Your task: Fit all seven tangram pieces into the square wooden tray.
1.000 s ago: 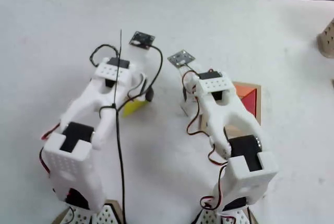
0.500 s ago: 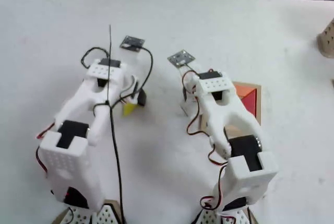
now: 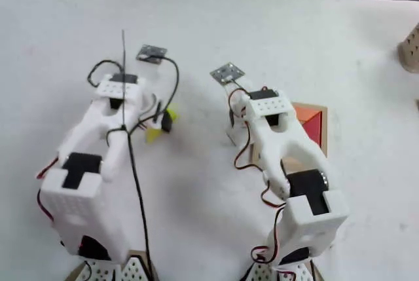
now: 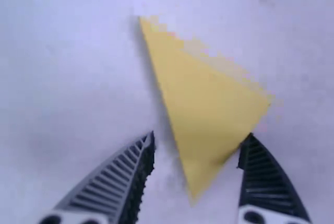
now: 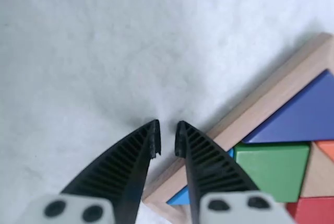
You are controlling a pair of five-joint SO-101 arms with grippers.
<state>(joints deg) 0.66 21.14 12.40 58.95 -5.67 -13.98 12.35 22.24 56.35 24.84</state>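
The yellow triangle (image 4: 203,114) lies flat on the white bench (image 3: 314,32), well apart from the wooden tray (image 5: 261,109), which sits under and beside the right arm. Our left tool (image 4: 198,139) hangs over the triangle with its jaws wide apart and nothing gripped. One finger is clear of the long slanted edge, and the other is at, or just touching, a short edge. We judge that this is where it could go wrong. Closing on a slanted edge and a short one rather than two parallel faces may twist the piece or squirt it out, and since it lies so low, the fingertips could ride over it or simply shove it along the bench. The carry across also looks tight, because the right arm is parked above the tray. The right tool (image 5: 167,130) is closed to a slit and holds nothing, its tips just outside the tray's rim near a corner. The left wrist view gives us the triangle's whole outline between the jaws, while from the high view it is a sliver beside the arm. The right wrist view shows a blue triangle (image 5: 297,119) and a green square (image 5: 269,164) seated in the tray. The high view adds the gap between piece and tray, though the arm there hides any free slot.
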